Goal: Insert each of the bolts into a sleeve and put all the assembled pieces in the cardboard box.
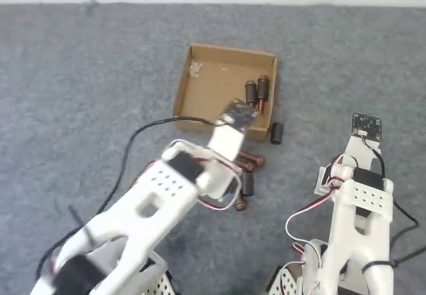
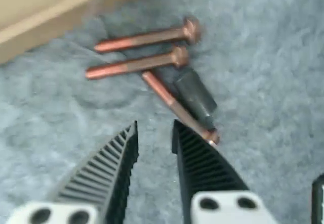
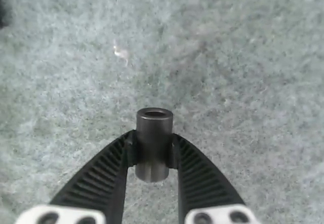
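Three loose bolts [image 2: 136, 64] lie on the carpet [image 2: 263, 42] near the cardboard box [image 1: 200, 98], just ahead of your left gripper [image 2: 154, 129], its jaws apart and empty. Your right gripper [image 3: 153, 138] clamps a dark sleeve [image 3: 154, 120] upright, bore up; next, I judge, pinch one bolt's shank and line it up with that bore

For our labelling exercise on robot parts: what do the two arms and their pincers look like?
The left arm and right arm are white shells with rows of small holes, trailing black cables and red-and-white wires. The left pincer and right pincer each have two black, ribbed, tapering fingers on white bases with screw holes.
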Tool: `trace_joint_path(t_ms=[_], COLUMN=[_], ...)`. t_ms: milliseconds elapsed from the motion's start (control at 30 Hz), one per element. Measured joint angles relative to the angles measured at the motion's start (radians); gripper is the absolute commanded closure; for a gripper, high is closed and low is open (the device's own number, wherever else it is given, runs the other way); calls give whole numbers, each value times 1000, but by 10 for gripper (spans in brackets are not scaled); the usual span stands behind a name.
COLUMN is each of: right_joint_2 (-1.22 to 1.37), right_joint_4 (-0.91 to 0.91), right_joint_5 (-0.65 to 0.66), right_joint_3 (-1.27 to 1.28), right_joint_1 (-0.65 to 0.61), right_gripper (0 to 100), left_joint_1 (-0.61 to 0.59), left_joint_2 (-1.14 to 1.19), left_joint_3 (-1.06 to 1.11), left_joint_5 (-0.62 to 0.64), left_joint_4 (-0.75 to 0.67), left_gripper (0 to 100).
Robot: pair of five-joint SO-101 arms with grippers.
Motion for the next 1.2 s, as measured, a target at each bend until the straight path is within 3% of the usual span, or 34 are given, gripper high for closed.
trace_joint_path(t_ms=[167,400,800,1200], right_joint_2=[0,0,0,0], right_joint_4=[0,0,-31,-37], right_joint_5=[0,0,-2,-2], right_joint_3=[0,0,17,21], right_joint_1=[0,2,0,2], right_gripper=[991,991,991,991], left_joint_1=[18,-11,-6,6], left_joint_2=[172,364,388,397], left_joint_3=[-68,-89,-126,-126], left_joint_5=[0,137,292,310], left_joint_4=[-18,-158,-218,-222], left_gripper=[921,927,924,927])
